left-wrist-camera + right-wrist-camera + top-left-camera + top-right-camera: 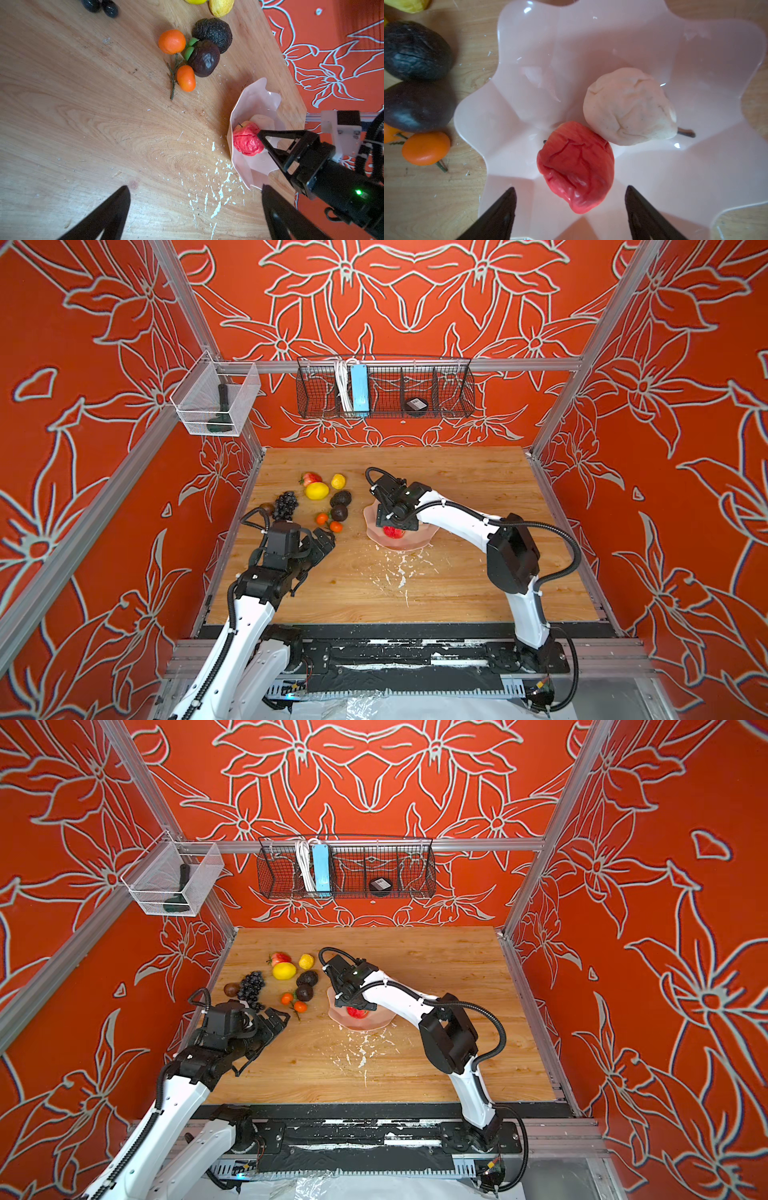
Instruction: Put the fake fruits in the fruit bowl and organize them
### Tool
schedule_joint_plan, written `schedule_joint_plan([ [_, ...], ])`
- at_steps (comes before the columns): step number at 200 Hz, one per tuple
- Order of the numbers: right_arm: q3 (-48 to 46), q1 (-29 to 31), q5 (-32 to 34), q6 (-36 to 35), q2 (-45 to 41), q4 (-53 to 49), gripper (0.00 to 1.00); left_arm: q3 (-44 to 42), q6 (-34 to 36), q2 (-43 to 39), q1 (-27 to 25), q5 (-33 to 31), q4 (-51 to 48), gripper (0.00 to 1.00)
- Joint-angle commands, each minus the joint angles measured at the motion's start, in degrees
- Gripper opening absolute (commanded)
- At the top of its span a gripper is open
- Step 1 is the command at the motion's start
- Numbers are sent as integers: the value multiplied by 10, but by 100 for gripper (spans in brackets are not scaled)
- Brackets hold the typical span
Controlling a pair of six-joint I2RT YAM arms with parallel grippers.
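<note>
Your right gripper [570,187] hangs with jaws spread over the glossy, scalloped pink fruit bowl [643,41]. Just beneath its tips a wrinkled red apple [575,166] lies ungripped, touching a creased cream pear [629,108]. Shrivelled dark avocados [415,52] and smooth oranges [425,148] sit outside the rim. Your left gripper [194,186] gapes wide over the white-flecked wooden desk [83,124]. Orange floral walls [415,302] surround you.

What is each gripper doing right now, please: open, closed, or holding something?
Left gripper: open, holding nothing.
Right gripper: open, not gripping, just above the red apple that lies in the pink bowl.
</note>
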Motion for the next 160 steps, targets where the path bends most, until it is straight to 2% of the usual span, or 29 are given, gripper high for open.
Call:
schedule_joint_plan([
  [1,7,4,0,51,21,-6,84,-7,7,-7,-3,-12,-7,98],
  [78,41,-3,-8,74,76,-28,84,-12,7,-8,-9,-12,-1,98],
  [160,-29,-15,-9,41,33,37,77,-7,6,6,-10,3,13,98],
])
